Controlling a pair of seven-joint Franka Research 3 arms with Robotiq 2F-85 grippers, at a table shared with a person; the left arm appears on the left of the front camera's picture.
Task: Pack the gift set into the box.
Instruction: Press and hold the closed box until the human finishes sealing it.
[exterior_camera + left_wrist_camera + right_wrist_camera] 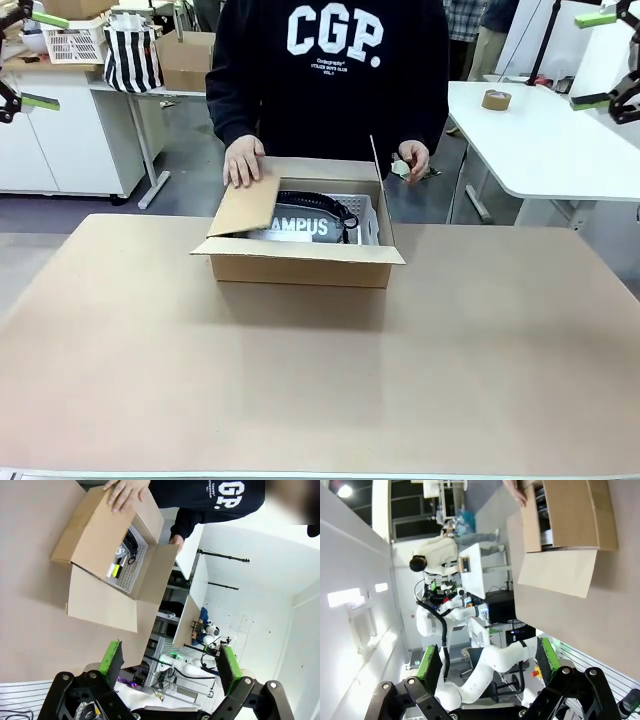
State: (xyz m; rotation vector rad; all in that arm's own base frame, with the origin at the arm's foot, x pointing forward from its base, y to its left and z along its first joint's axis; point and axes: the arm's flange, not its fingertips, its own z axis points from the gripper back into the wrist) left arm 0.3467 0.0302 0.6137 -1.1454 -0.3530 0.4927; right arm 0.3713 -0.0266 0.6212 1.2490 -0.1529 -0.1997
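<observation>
Brown board covers the table, and near its far edge sits the box, a wide shallow corrugated carton. Inside it lies the gift set: the black flat piece with white letters "AMPUS" faces up, black cord loops lie behind it, and the pale grey tray-like part shows toward the carton's right end. A person in a black sweatshirt stands at the far side of the table; one hand rests on the flap at the picture-left end, which is folded down and inward so that it covers part of the contents, while the other hand is at the upright flap on the opposite end. The near flap lies folded outward over the front wall. Both robot arms hang high and well apart from the carton, at the upper corners of the front view. The left gripper has its green-padded fingers spread wide with nothing between them; the carton shows far beyond it in the left wrist view. The right gripper is likewise spread and empty, with the carton at the top of the right wrist view. A roll of brown tape sits on a white side table behind.
</observation>
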